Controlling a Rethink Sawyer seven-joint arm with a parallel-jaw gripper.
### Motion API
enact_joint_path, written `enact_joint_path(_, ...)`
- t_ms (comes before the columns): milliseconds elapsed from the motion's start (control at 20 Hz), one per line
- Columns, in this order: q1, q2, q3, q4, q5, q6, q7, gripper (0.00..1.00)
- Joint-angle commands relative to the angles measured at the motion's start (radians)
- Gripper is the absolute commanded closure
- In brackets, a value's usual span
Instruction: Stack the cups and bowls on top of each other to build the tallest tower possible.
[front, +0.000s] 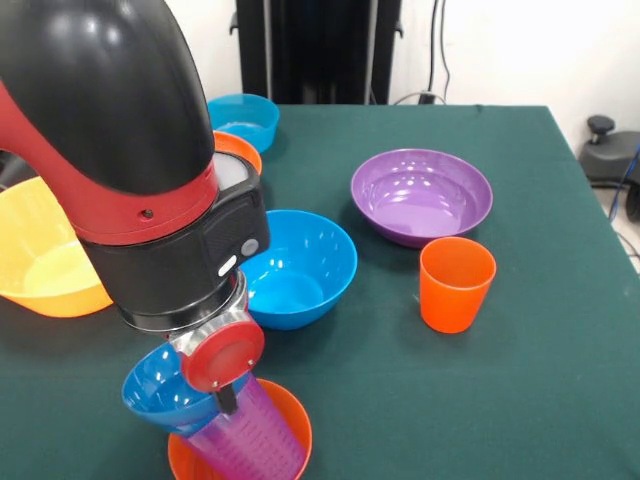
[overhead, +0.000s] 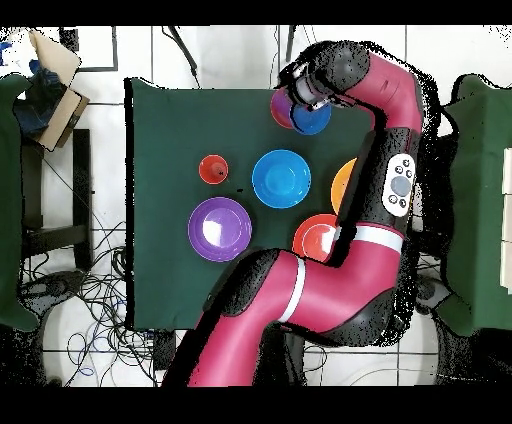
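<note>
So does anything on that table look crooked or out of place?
Yes: at the near edge, under the arm's end, a purple cup leans over in a small orange bowl, with a small blue bowl tipped against it. Nothing looks spilled or broken.

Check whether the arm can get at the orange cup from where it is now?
Probably yes: the orange cup stands upright alone on bare cloth, its top uncovered. The gripper is occupied over the purple cup and small blue bowl, though.

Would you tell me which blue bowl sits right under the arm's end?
The small blue bowl, tilted beside the purple cup; the medium blue bowl rests mid-table.
</note>
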Motion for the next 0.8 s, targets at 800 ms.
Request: enact_joint_path(800,0.029,0.001,0.156,-0.037,-0.022,0.071,-0.208,1.0)
